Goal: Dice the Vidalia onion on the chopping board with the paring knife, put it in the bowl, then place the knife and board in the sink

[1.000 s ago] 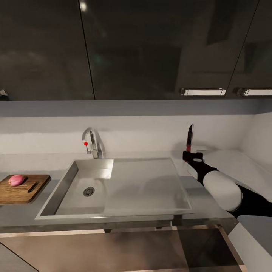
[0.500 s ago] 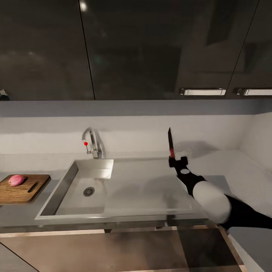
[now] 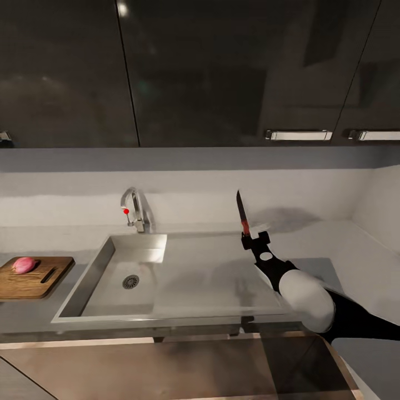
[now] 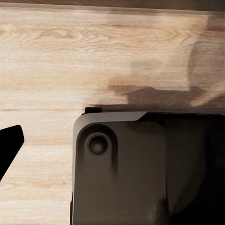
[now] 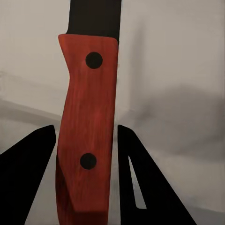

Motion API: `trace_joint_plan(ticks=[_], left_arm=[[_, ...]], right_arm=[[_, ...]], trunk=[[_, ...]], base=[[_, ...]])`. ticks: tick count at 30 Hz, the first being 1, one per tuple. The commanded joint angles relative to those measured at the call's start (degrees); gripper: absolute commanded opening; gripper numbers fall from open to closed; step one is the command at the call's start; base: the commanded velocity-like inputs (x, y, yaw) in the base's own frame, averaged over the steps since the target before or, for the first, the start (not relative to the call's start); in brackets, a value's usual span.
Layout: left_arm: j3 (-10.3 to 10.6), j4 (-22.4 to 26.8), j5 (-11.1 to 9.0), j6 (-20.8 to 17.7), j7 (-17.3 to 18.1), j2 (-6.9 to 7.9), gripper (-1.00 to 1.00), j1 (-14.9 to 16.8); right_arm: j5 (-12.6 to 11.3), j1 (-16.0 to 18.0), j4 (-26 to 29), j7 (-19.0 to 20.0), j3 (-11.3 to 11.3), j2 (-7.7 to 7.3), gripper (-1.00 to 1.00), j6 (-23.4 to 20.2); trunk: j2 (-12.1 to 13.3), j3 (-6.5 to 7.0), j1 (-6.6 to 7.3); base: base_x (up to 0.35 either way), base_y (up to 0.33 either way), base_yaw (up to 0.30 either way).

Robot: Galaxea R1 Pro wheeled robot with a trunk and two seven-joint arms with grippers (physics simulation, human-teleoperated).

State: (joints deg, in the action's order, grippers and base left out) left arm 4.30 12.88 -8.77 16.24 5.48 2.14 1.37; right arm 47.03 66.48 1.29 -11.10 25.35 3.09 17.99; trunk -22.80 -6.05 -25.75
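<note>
Gripping the red-handled, dark-bladed paring knife (image 3: pixel 243 214) upright, the right gripper (image 3: pixel 253 240) hovers over the grey matte sink (image 3: pixel 214 278) drainboard. A pinkish-red round onion (image 3: pixel 23 265) sits on the brown wooden chopping board (image 3: pixel 33 280). No writing is legible.

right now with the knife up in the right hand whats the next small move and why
Probably carry the paring knife further left, over the sink, towards the chopping board. The right gripper holds it blade-up, and the Vidalia onion sits whole on the board.
</note>
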Motion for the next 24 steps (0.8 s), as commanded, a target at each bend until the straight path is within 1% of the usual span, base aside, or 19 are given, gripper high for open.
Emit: trace_joint_plan(ticks=[1, 2, 3, 4, 7, 8, 11, 20, 24], left_arm=[[0.4, 0.0, -0.6, 0.2, 0.1, 0.01, 1.00, 0.1], [0.4, 0.0, -0.6, 0.2, 0.1, 0.00, 1.00, 0.1], [0.4, 0.0, -0.6, 0.2, 0.1, -0.01, 1.00, 0.1], [0.4, 0.0, -0.6, 0.2, 0.1, -0.01, 1.00, 0.1], [0.4, 0.0, -0.6, 0.2, 0.1, -0.02, 1.00, 0.1], [0.4, 0.0, -0.6, 0.2, 0.1, -0.04, 1.00, 0.1], [0.4, 0.0, -0.5, 0.1, 0.1, -0.11, 1.00, 0.1], [0.4, 0.0, -0.5, 0.1, 0.1, -0.19, 1.00, 0.0], [0.4, 0.0, -0.5, 0.1, 0.1, -0.20, 1.00, 0.0]], right_arm=[[0.8, 0.1, 0.0, -0.3, 0.4, 0.12, -1.00, 0.0], [1.0, 0.1, 0.0, -0.3, 0.4, 0.21, -1.00, 0.0], [1.9, 0.1, 0.2, -0.4, 0.3, 0.98, -1.00, -0.2], [2.4, 0.1, 0.3, -0.4, 0.2, 1.39, -1.00, -0.3], [6.4, 0.1, 1.0, -0.5, 0.1, 4.11, -1.00, -1.4], [7.3, 0.1, 1.0, -0.5, 0.1, 4.88, -1.00, -1.9], [8.4, 0.1, 1.1, -0.6, 0.1, 6.91, -1.00, -2.9], [9.2, 0.1, 1.2, -0.6, 0.0, 6.91, -1.00, -3.5], [9.3, 0.1, 1.2, -0.6, 0.0, 6.91, -1.00, -4.9]], trunk=[[-0.1, -0.12, -0.03], [-0.1, -0.12, -0.03], [-0.1, -0.12, -0.03], [-0.1, -0.12, -0.03], [-0.1, -0.12, -0.03], [-0.1, -0.12, -0.03], [-0.1, -0.12, -0.03], [-0.1, -0.12, -0.03], [-0.1, -0.12, -0.03]], base=[[0.000, 0.000, 0.000], [0.000, 0.000, 0.000], [0.000, 0.000, 0.000], [0.000, 0.000, 0.000], [0.000, 0.000, 0.000], [0.000, 0.000, 0.000], [0.000, 0.000, 0.000], [0.000, 0.000, 0.000], [0.000, 0.000, 0.000]])
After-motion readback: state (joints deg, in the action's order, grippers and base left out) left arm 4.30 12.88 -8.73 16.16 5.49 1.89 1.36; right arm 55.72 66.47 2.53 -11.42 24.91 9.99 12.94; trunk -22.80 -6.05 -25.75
